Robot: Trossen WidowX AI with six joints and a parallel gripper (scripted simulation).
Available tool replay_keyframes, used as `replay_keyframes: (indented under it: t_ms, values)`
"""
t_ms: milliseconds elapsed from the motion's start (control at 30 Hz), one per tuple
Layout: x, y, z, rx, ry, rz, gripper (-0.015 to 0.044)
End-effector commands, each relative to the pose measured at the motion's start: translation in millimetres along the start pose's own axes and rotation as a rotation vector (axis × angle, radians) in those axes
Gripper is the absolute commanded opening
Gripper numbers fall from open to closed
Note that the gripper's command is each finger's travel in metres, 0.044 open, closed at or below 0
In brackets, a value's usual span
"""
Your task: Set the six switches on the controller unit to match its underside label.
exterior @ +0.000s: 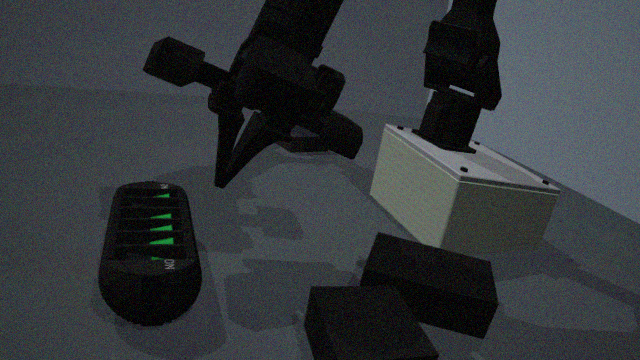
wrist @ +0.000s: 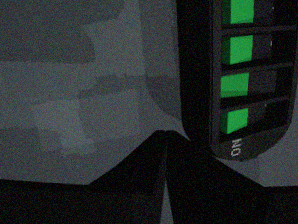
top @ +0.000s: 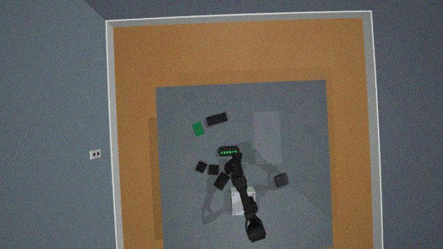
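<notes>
The gripper (top: 238, 154) (exterior: 220, 186) (wrist: 164, 140), fingertips pressed together on nothing, hangs beside the unit (top: 228, 151) (exterior: 150, 280) (wrist: 252, 145), base down on the bench (top: 294, 97) (exterior: 45, 145) (wrist: 110, 110); pressing any of 5 switches wants a straight, centred push.

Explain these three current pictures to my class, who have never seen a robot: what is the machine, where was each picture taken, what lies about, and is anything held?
The machine is a black robot arm standing on a pale box. Its gripper, two pointed fingers, is shut and holds nothing.

The top picture looks down from above. The exterior one looks from beside the bench. The wrist one looks past the fingertips.

On the bench sits the controller unit, its green-ended switches facing up. Around it lie several dark blocks and a flat green piece.
</notes>
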State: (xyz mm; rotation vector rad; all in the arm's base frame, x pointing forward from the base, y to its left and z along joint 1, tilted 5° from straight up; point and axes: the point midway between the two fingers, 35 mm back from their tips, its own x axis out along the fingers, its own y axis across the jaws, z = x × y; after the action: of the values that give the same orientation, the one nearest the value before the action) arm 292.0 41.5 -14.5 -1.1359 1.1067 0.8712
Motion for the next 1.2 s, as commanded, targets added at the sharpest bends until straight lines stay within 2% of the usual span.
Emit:
replay_keyframes:
  t_ms: [0,133,900,1167]
  values:
    - [0,2,-3,-0.021,0.000,0.008,0.0000]
    - [3,-9,-8,-0.101,-0.024,0.004,0.0000]
    - [3,-8,-9,-0.096,-0.019,0.008,0.0000]
    - [0,-26,13,-0.099,0.003,0.068,0.0210]
